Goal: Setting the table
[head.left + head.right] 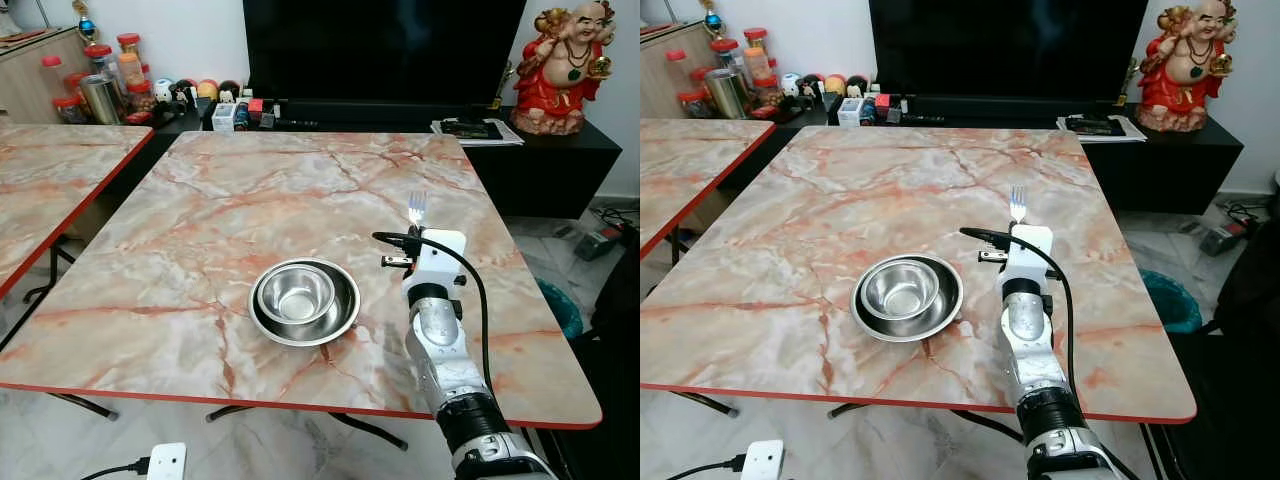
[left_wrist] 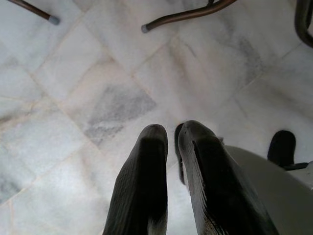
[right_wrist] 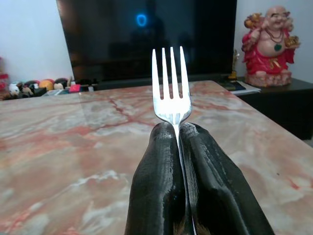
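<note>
My right gripper [image 3: 178, 128], clamped on the fork [image 3: 170, 85], tines toward the table's [image 1: 200, 200] far edge, hovers just right of the bowls [image 1: 303, 300].

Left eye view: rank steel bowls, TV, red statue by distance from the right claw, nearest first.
Right claw is shut on the fork, over the table's right half.
1. Steel bowls: just to its left, on the table.
2. Red statue: far right, on the black cabinet.
3. TV: behind the table. Close to the statue's distance; order uncertain.
</note>
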You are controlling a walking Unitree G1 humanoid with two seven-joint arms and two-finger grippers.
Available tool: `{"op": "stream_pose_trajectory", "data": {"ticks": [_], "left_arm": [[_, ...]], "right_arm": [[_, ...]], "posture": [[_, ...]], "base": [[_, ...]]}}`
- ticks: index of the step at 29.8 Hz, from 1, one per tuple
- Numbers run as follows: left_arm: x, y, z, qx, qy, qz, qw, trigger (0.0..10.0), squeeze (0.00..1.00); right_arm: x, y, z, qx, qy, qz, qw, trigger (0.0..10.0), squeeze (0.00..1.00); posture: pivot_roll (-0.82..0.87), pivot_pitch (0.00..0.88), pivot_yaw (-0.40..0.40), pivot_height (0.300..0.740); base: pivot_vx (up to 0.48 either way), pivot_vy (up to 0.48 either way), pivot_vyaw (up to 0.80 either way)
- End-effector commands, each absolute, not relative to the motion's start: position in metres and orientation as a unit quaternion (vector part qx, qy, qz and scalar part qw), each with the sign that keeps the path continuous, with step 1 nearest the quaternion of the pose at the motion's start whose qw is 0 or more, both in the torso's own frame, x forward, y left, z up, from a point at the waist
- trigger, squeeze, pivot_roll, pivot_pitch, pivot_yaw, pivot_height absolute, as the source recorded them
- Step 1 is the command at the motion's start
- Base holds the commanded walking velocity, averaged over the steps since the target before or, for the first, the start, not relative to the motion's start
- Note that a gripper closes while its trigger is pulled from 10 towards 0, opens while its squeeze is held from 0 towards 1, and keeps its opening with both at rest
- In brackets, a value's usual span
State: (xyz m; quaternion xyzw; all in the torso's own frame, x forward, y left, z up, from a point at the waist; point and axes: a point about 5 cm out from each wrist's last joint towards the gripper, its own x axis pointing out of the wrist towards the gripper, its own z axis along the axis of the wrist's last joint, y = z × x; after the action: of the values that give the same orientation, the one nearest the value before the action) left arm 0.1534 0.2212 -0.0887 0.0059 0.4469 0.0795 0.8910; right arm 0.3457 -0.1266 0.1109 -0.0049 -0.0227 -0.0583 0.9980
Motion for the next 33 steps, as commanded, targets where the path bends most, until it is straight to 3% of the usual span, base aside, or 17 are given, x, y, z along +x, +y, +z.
{"op": "stream_pose_trajectory", "data": {"ticks": [1, 13, 33], "left_arm": [[0.152, 0.226, -0.088, 0.016, 0.451, 0.077, 0.889, 10.0, 0.0], [0.15, 0.231, -0.087, 0.027, 0.448, 0.071, 0.891, 10.0, 0.0], [0.155, 0.225, -0.087, 0.027, 0.451, 0.054, 0.891, 10.0, 0.0]], "right_arm": [[0.347, -0.127, 0.114, -0.008, -0.022, -0.064, 0.998, 10.0, 0.0], [0.349, -0.113, 0.091, 0.025, 0.112, -0.05, 0.992, 10.0, 0.0], [0.327, -0.113, 0.082, 0.021, 0.21, -0.056, 0.976, 10.0, 0.0]], "posture": [[0.01, 0.0, 0.012, 0.74], [0.03, 0.0, 0.019, 0.74], [0.0, 0.0, 0.023, 0.74]], "base": [[0.0, 0.0, 0.0], [0.0, 0.0, 0.0], [0.0, 0.0, 0.0]]}}
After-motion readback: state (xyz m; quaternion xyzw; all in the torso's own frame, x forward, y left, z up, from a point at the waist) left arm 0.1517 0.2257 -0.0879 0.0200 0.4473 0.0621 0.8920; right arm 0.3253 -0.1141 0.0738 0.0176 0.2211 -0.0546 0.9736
